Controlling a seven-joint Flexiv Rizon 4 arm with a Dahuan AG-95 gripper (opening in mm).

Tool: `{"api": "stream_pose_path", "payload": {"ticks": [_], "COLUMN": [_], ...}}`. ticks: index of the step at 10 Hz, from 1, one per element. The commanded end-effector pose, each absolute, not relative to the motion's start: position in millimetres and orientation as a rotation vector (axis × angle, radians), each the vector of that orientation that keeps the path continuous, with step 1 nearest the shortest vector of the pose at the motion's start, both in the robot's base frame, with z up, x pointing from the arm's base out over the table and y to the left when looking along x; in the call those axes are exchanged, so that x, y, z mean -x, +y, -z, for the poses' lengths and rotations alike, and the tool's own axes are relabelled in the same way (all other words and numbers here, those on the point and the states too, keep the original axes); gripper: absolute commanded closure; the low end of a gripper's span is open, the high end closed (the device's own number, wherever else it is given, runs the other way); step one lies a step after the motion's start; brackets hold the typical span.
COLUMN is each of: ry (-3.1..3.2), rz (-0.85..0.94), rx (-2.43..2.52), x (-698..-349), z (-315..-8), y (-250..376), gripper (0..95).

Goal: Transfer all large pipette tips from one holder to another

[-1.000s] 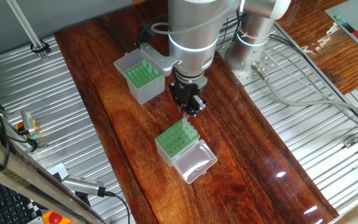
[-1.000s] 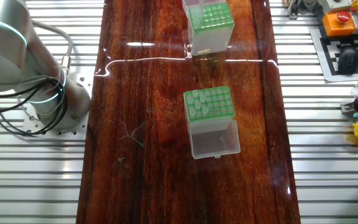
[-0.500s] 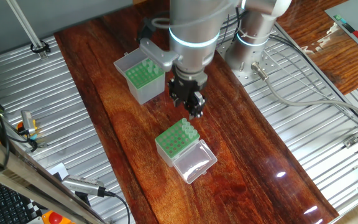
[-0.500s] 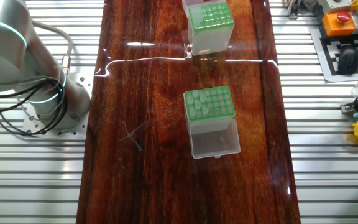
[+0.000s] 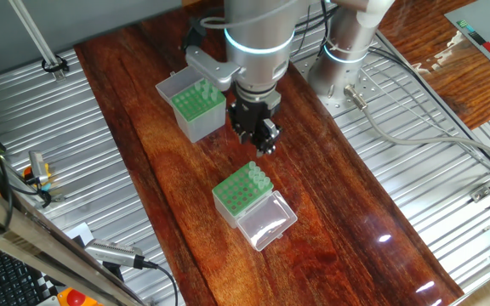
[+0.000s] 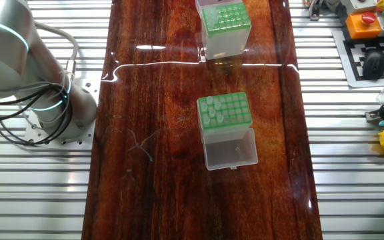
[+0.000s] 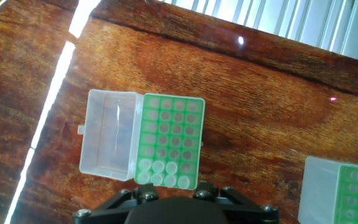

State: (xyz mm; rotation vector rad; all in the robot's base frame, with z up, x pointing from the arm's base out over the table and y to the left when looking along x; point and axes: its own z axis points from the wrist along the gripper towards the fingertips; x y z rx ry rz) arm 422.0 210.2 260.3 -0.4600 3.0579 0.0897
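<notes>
Gripper (image 5: 264, 142), fingers' spread unclear, hovers above the lidded box (image 5: 243, 194) — about six large pipette tips (image 7: 162, 174) seated; the taller holder (image 5: 196, 105) may hold more.

Silver-grey arm (image 5: 258, 25), glowing cyan joint rings; black gripper (image 5: 262, 142); grey cables at bolted base (image 6: 52, 123).
</notes>
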Motion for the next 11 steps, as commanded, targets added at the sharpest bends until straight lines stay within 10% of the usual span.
{"api": "stream_pose_path", "payload": {"ticks": [1, 2, 3, 7, 8, 11], "ry": [3.079, 3.078, 3.077, 3.051, 3.051, 3.089], "rz": [-0.095, -0.096, -0.106, -0.131, -0.130, -0.103], "rx": [0.287, 0.285, 0.320, 0.522, 0.503, 0.273], "x": [-419, -419, -419, -421, -421, -421], "z": [-261, -261, -259, -249, -249, -249], "y": [208, 205, 183, 106, 106, 106], "gripper": [57.0, 57.0, 76.0, 76.0, 57.0, 57.0]}}
